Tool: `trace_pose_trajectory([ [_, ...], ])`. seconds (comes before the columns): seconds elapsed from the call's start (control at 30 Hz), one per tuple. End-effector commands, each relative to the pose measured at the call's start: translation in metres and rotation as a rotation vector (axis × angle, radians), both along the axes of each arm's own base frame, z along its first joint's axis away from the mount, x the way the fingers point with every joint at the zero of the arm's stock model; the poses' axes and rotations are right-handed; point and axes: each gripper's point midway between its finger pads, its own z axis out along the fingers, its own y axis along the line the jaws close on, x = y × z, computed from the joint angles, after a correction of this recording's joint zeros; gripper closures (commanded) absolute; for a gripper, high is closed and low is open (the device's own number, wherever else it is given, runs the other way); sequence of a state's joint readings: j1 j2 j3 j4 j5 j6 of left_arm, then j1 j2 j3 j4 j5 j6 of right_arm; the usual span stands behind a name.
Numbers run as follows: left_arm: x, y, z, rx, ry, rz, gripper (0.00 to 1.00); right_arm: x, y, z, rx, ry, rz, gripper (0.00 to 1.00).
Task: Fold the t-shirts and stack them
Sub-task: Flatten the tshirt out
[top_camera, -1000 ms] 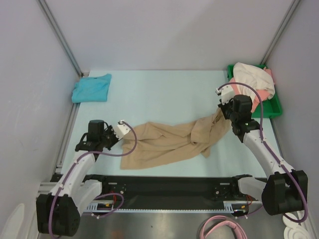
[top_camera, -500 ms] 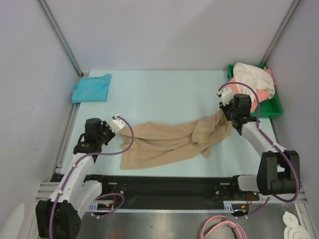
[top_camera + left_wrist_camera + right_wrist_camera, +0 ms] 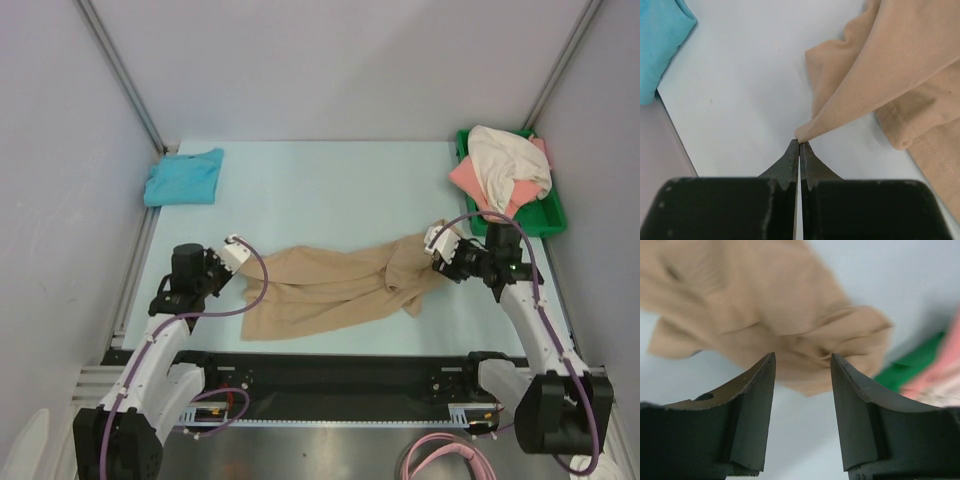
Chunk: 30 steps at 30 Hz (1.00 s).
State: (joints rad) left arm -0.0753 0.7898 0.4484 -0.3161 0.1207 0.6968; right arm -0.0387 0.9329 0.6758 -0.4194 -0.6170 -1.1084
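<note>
Tan t-shirt [image 3: 330,290] just released by right gripper [image 3: 802,362], jaws now apart near its right end; left gripper [image 3: 799,145] stays clamped on the left corner, so flattening likely needs a regrasp.

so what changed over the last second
The right fingers opened and let go of the tan t-shirt; its end slumped to the table as that arm drew back from the green tray. The left fingers stay shut on the shirt's other end. The teal t-shirt and the shirts in the tray did not move.
</note>
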Motion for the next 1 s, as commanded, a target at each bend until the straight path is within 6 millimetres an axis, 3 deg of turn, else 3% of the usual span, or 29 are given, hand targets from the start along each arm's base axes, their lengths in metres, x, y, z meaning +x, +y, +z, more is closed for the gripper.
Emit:
trace_pose_trajectory([
  [0.0,0.004,-0.007,0.002,-0.064,-0.016,0.002,1.0,-0.037,0.024,-0.041,-0.013,0.192,0.201,0.48],
  [0.33,0.001,-0.011,-0.008,-0.096,0.008,0.01,0.97,-0.042,0.05,-0.074,-0.056,0.295,0.301,0.47],
  [0.67,0.002,-0.01,-0.005,-0.1,-0.004,0.023,0.95,-0.034,0.05,-0.092,-0.246,0.221,0.337,0.48],
  [0.97,0.001,-0.01,-0.003,-0.104,-0.014,0.022,0.94,-0.021,0.047,-0.097,-0.282,0.193,0.309,0.49],
])
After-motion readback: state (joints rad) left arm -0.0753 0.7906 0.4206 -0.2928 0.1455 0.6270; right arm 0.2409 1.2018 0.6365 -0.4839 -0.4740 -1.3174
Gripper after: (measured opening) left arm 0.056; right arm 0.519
